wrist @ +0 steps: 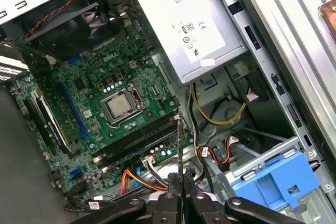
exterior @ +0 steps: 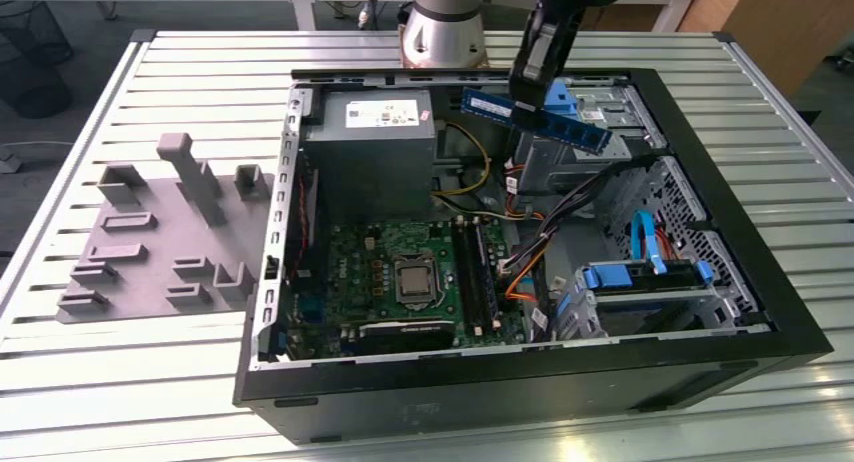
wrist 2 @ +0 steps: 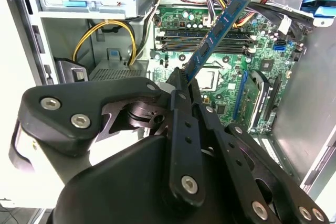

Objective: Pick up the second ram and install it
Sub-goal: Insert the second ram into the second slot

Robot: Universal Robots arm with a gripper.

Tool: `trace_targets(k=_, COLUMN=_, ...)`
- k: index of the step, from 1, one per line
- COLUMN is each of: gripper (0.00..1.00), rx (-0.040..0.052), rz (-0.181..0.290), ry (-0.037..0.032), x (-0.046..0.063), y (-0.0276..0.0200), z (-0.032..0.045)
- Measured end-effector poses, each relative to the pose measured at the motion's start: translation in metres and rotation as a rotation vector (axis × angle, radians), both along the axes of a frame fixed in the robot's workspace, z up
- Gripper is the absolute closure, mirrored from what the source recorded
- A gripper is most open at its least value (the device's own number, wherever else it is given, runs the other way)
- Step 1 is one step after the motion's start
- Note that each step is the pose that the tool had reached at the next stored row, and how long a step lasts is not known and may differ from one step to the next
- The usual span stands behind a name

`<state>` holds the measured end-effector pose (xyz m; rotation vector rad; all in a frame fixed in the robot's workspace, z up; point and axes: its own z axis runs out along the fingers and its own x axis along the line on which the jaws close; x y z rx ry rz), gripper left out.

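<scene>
Exterior view: the tool (exterior: 541,77) hangs above the open computer case (exterior: 747,312), clamped on the ram (exterior: 538,117), which is held in the air, tilted, over the far part of the case near the power supply (exterior: 371,132) and the drive bay. The ram touches nothing but the tool. Below it lies the motherboard (exterior: 387,252) with its processor socket (exterior: 416,280) and the memory slots (exterior: 478,272) beside it. On the table (exterior: 174,72), toward the exterior view's left, sits a grey fixture (exterior: 160,232).

Both wrist views show the fingers (wrist 2: 184,129) closed tight near the middle of the ram (wrist 2: 218,30), the stick edge-on (wrist: 180,156) between them and pointing toward the slots (wrist: 139,137) on the motherboard (wrist: 79,87). Yellow cables (wrist: 220,114) and a blue drive caddy (wrist: 273,182) lie close by.
</scene>
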<state>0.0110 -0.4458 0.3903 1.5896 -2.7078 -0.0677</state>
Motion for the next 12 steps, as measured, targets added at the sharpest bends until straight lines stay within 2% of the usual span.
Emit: trace_targets(k=12, gripper=0.86, rx=0.0000, rz=-0.026, ry=0.0000, x=0.0000, y=0.0000, z=0.0000)
